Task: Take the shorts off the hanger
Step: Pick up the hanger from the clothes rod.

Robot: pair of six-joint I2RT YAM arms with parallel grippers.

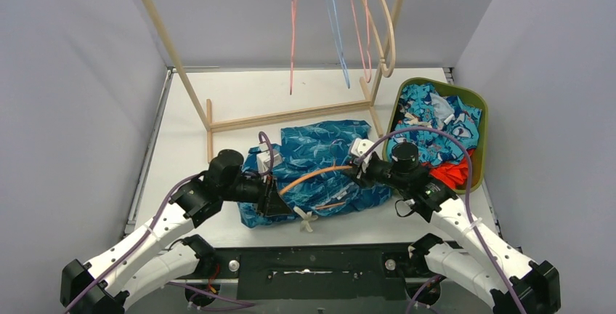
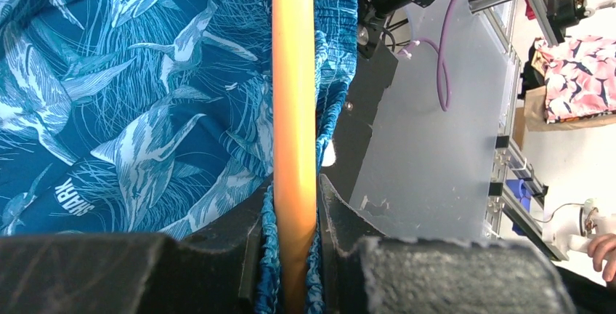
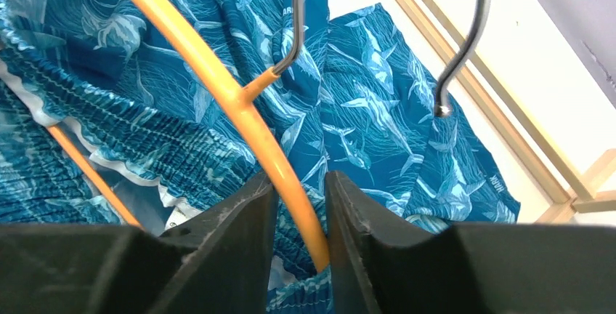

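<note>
Shorts (image 1: 319, 158) in blue shark print lie on the white worktop (image 1: 240, 103), near its middle, with an orange hanger (image 1: 312, 176) through the waistband. Left pincer (image 2: 294, 190) is closed on the hanger bar together with the waistband. Right pincer (image 3: 299, 183) stands narrow around the hanger arm; I cannot tell if it grips. Green basket (image 1: 482, 121) at the right holds other clothes (image 1: 436, 121).

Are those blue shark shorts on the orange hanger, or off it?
On. The shark shorts have their gathered waistband around the orange hanger, bunched on both sides of its bar.
</note>
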